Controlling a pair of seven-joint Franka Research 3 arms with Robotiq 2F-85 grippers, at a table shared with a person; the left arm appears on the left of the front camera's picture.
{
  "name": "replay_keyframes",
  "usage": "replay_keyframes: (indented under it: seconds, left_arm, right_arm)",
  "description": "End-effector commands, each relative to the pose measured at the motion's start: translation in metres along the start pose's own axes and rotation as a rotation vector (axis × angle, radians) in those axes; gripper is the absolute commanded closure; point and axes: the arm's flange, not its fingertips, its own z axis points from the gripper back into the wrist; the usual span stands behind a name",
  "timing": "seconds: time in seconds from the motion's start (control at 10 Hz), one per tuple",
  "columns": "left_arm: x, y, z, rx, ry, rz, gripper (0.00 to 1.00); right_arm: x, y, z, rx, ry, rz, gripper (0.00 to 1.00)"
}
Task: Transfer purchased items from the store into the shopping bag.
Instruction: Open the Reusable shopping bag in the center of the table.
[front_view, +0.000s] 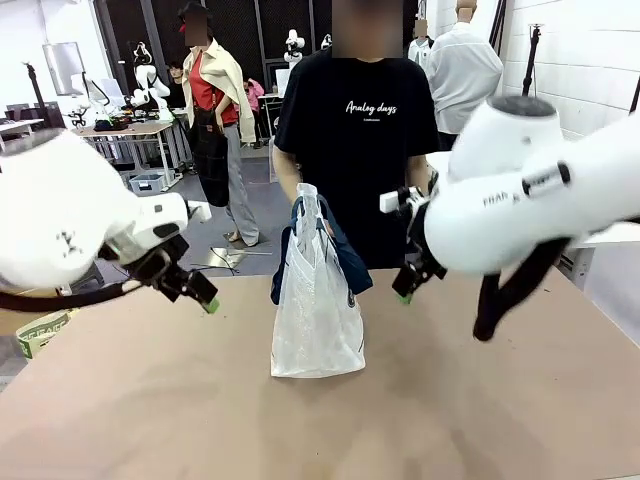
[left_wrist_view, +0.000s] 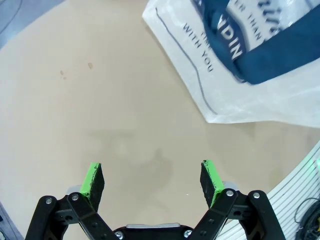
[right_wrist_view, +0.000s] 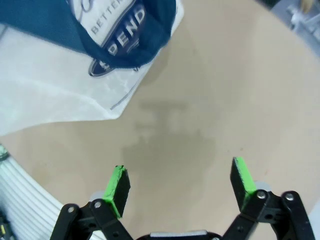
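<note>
Standing upright near the far-middle of the table (front_view: 150, 400), the shopping bag (front_view: 318, 320) is translucent white, with navy strap handles (front_view: 345, 262) drooping over its sides; a person (front_view: 355, 130) in a black T-shirt stands right behind the bag at the far edge, whether a hand grips the bag top cannot be told; left gripper (front_view: 200, 293) hangs to the left of the bag, above the table and well apart from the bag, jaws spread, nothing between them; right gripper (front_view: 408, 287) hangs just right of the bag at about handle height, near it but not touching, jaws spread too, nothing held; bare tabletop on both sides of the bag and all along the near side of it, wide open room; a carton with green print (front_view: 40, 332) sits past the table's left edge, well left of the bag; left wrist view: left gripper (left_wrist_view: 152, 180) fingers wide apart, green pads (left_wrist_view: 92, 178) over bare table (left_wrist_view: 100, 100), bag (left_wrist_view: 250, 95) ahead at upper right, navy handle (left_wrist_view: 280, 55) lying across its printed logo (left_wrist_view: 225, 30), bag's bottom corner clear of the fingers; table edge cuts the lower right corner, close to that side's finger; right wrist view: right gripper (right_wrist_view: 180, 182) fingers wide apart, pads (right_wrist_view: 119, 184) over bare table (right_wrist_view: 225, 100), bag (right_wrist_view: 50, 90) at upper left, navy handle (right_wrist_view: 50, 20) over the round logo (right_wrist_view: 120, 55); bag's corner apart from the fingers; table edge runs along lower left, just beside that finger.
</note>
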Motion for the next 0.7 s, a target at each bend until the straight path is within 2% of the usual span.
replay_keyframes:
  seconds: [0.0,0.2,0.3,0.6]
  left_arm:
    - [0.032,-0.006,0.031,0.009,-0.012,0.113,0.0]
    - [0.069,-0.004,0.06,-0.058,-0.018,0.078,0.0]
    - [0.087,-0.005,0.071,-0.051,-0.018,0.081,0.0]
    - [0.113,-0.012,0.088,-0.008,-0.051,0.043,0.0]
  right_arm:
    - [0.047,0.0,0.016,0.017,0.047,-0.026,0.0]
    - [0.1,-0.002,0.031,0.011,0.063,-0.073,0.0]
    - [0.124,-0.002,0.039,-0.011,0.065,-0.085,0.0]
    - [0.162,-0.006,0.053,-0.048,0.058,-0.109,0.0]
